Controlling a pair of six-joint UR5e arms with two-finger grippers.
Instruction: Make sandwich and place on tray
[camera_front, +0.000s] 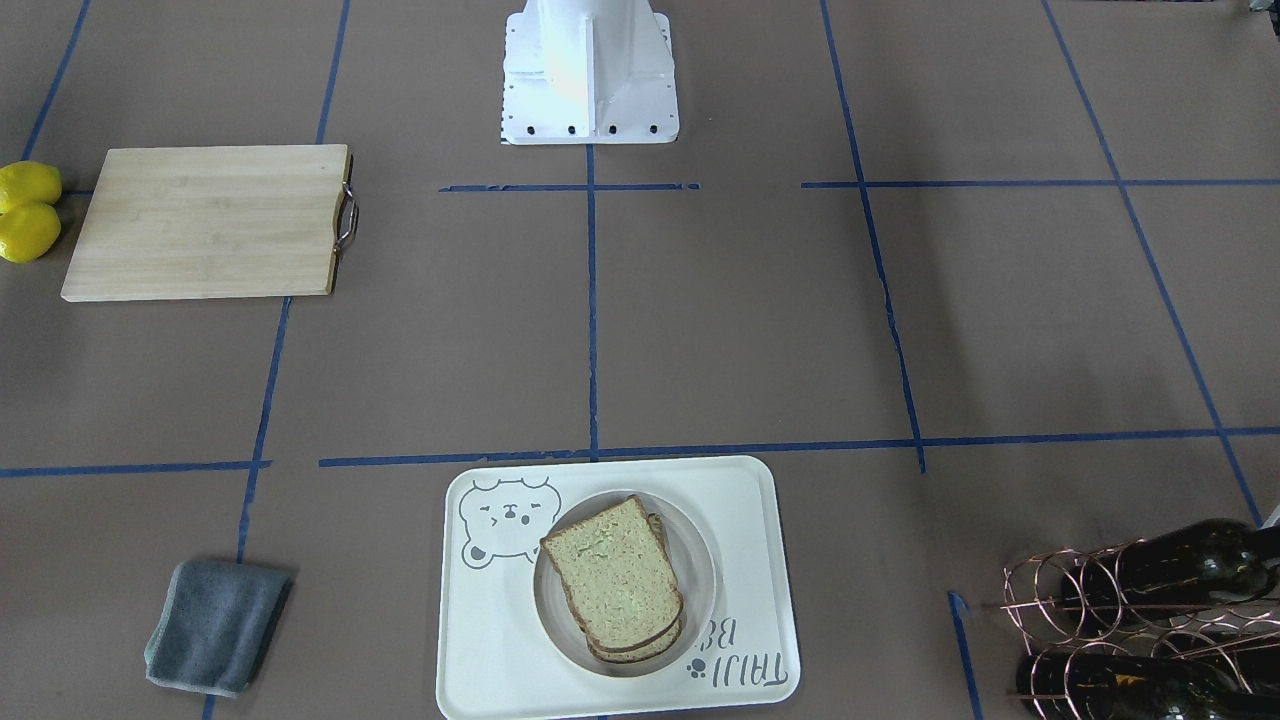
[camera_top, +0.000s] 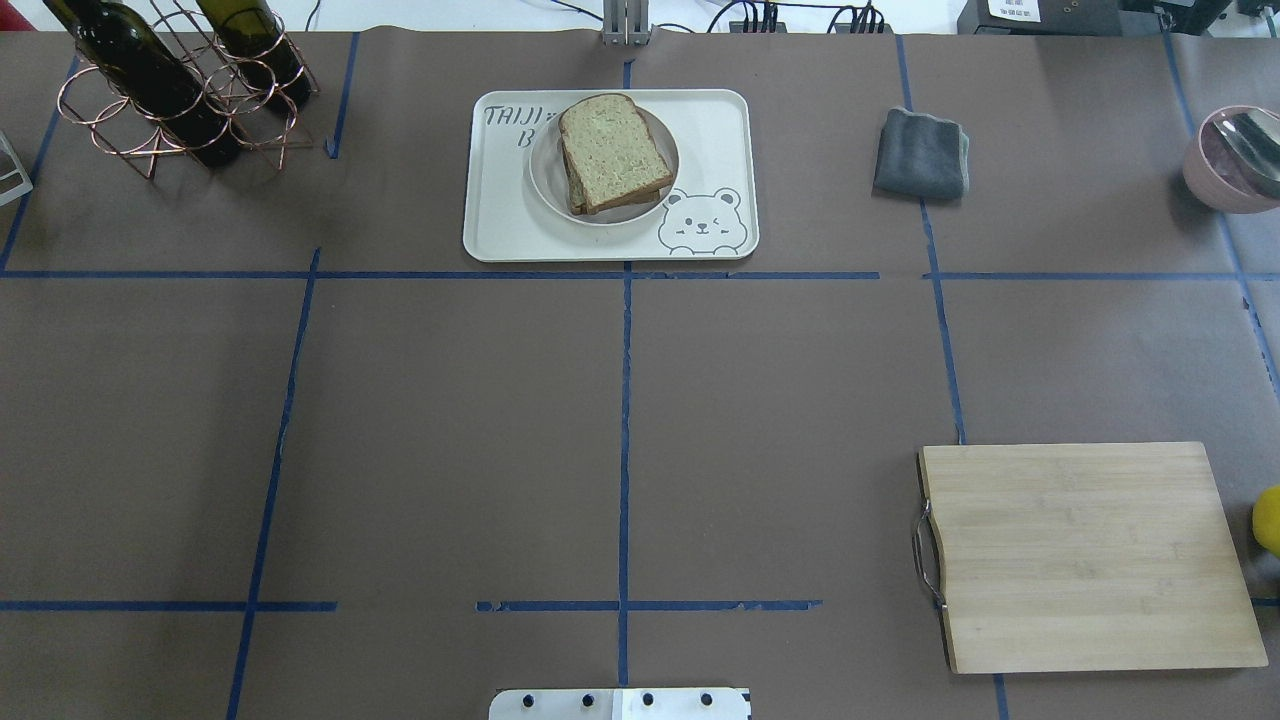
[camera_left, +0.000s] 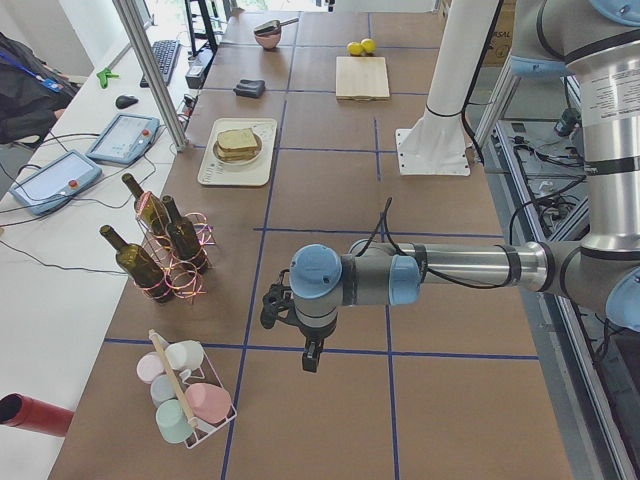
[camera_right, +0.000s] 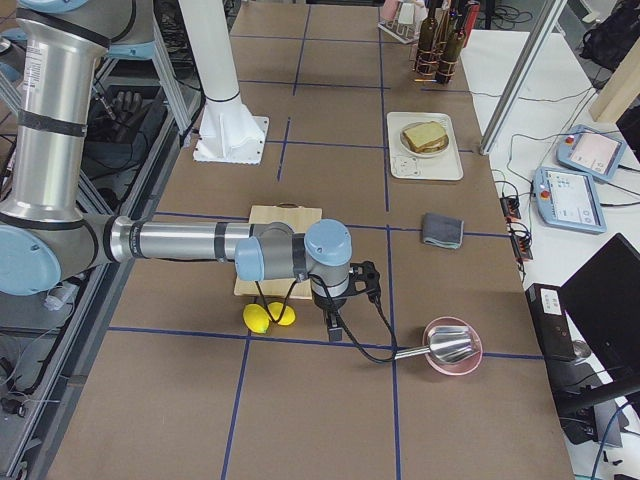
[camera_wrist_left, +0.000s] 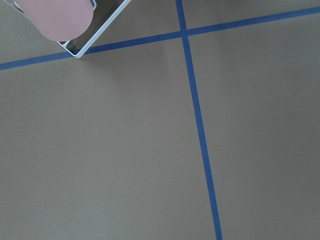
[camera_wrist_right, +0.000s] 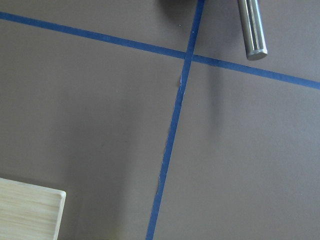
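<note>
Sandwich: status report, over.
Left gripper, right gripper: far from tray, open or shut can't tell. Sandwich stacked on dish, dish on tray. Cloth and bottles flank tray, not touching.

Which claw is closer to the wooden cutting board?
Right. The right claw hangs beside the board, by the lemons; the left claw is far off, near the cup rack.
</note>
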